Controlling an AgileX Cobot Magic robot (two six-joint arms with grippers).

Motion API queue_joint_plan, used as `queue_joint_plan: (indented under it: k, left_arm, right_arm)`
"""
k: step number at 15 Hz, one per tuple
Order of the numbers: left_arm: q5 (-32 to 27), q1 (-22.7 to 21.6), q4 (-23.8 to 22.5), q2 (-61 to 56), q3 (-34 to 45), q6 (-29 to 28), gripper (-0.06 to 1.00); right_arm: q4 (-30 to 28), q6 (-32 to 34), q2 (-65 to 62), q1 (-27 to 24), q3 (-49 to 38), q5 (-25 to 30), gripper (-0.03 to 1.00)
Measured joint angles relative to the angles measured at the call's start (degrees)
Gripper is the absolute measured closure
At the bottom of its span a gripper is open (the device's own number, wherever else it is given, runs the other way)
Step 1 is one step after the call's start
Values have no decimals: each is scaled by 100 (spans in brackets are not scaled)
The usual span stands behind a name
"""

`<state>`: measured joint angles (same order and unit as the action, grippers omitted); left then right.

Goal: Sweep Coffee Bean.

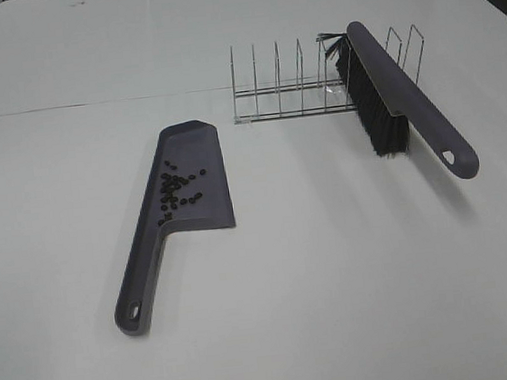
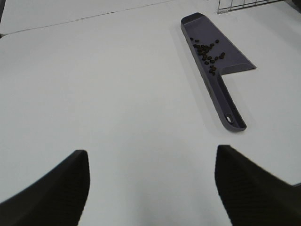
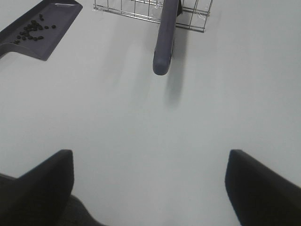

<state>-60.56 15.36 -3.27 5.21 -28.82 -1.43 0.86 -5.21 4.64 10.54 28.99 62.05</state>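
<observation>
Several dark coffee beans (image 1: 177, 187) lie inside the grey-purple dustpan (image 1: 199, 173), which rests flat on the white table with its handle toward the front left. The same beans (image 2: 207, 52) and dustpan (image 2: 214, 63) show in the left wrist view, and the pan (image 3: 40, 33) appears again in the right wrist view. The brush (image 1: 398, 102) leans in the wire rack (image 1: 305, 80), bristles down, its handle (image 3: 165, 40) sticking out over the table. My left gripper (image 2: 153, 188) and right gripper (image 3: 148, 188) both stand open, empty, well back from these things. Neither arm shows in the high view.
The wire rack (image 3: 150, 12) stands behind the dustpan toward the back right. A seam in the table top (image 1: 63, 107) runs across at the back. White table surface (image 1: 336, 281) stretches around the pan and in front of the brush.
</observation>
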Motion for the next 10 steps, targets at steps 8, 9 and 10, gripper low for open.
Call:
queue_joint_plan:
  k: [8, 9, 10]
  left_arm:
    - [17, 0, 0, 0, 0, 11, 24]
    - [23, 0, 0, 0, 0, 11, 24]
    - [34, -57, 0, -6, 0, 17, 24]
  right_arm:
    - [0, -6, 0, 0, 0, -80, 20]
    - [0, -6, 0, 0, 0, -80, 20]
    - [0, -6, 0, 0, 0, -80, 20]
